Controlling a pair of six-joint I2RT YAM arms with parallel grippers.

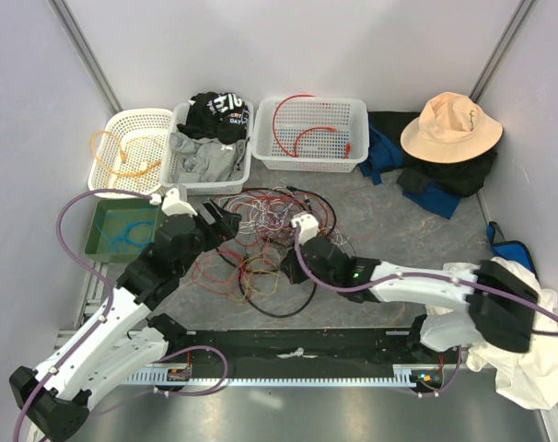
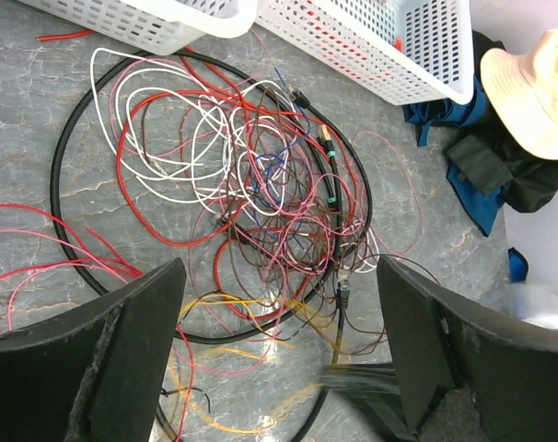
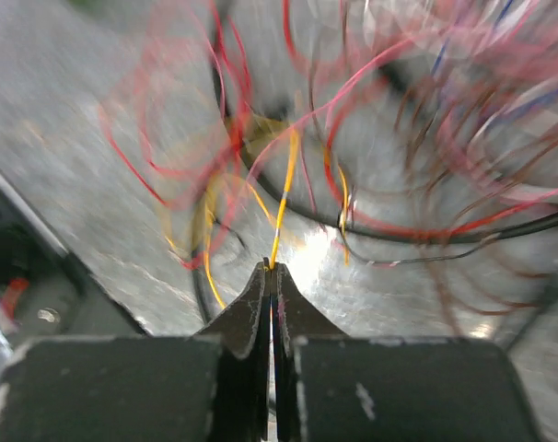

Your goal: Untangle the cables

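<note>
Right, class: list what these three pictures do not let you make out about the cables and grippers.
- Right wrist view: motion blur; where the yellow cable pinched in the right gripper ends cannot be traced.
- Left wrist view: the left fingers hide the tangle's near part; red cables run off the left edge.
- Top view: the tangle's single wires are too small to separate.

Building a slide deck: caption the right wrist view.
The right gripper pinching a yellow cable at its fingertips, red cables blurred behind.
</note>
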